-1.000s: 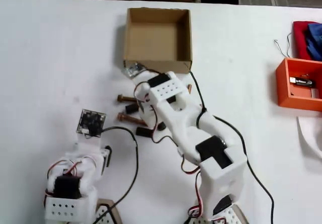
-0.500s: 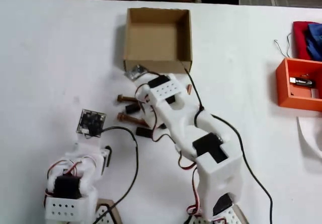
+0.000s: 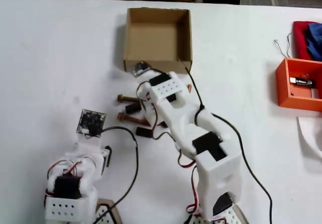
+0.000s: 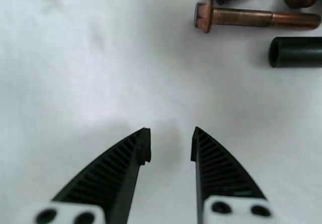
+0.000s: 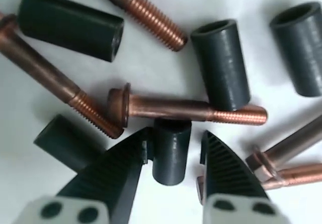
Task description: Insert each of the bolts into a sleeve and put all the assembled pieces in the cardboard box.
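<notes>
Several copper bolts and black sleeves lie loose on the white table in front of the cardboard box point(image 3: 158, 53). In the right wrist view my right gripper point(image 5: 174, 148) stands open astride one black sleeve point(image 5: 171, 153), which lies between its fingers; one finger touches it and the other stands just clear. A copper bolt point(image 5: 186, 108) lies just beyond that sleeve, with more sleeves point(image 5: 221, 70) and bolts around it. My right arm point(image 3: 168, 90) covers part of the pile. My left gripper point(image 4: 169, 144) is open over bare table, short of a bolt point(image 4: 251, 17) and a sleeve point(image 4: 297, 52).
An orange bin point(image 3: 289, 95) stands at the right, with red and blue cloth point(image 3: 307, 35) behind it. Black cables trail from both arms across the table. My left arm point(image 3: 70, 183) sits at the near left, with bare table to the left of the box.
My right arm has shifted slightly right and toward the box. The left arm has not moved.
</notes>
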Robot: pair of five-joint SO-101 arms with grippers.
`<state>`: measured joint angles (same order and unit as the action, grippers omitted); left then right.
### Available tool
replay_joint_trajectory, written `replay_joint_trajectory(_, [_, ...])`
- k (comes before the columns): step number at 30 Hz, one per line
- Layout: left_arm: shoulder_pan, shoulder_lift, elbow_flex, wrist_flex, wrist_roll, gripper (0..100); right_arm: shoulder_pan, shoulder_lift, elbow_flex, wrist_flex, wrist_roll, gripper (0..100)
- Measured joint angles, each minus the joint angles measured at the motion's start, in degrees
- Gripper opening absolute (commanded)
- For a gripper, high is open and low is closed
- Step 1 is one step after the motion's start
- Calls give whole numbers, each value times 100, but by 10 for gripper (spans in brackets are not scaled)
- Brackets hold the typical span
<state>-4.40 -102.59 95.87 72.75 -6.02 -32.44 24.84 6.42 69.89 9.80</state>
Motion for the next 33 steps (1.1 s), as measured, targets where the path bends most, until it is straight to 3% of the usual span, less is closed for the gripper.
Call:
replay_joint_trajectory(1, [0, 0, 0, 0, 0, 158, 9, 0, 0, 9, 0, 14])
replay_joint_trajectory(13, [0, 0, 0, 0, 0, 159, 9, -149, 18, 62, 0, 22])
replay_joint_trajectory(18, [0, 0, 0, 0, 0, 160, -35, -932, 97, 404, 0, 22])
replay_joint_trajectory(24, [-9, 0, 0, -132, 0, 162, 475, -2505, 97, 703, 0, 22])
replay_joint_trajectory(28, [-686, 26, 0, -1108, 0, 162, 870, -3235, 97, 914, 18, 22])
replay_joint_trajectory(33, [-2171, 26, 9, -3455, 0, 159, 1556, -3684, 97, 1134, 440, 22])
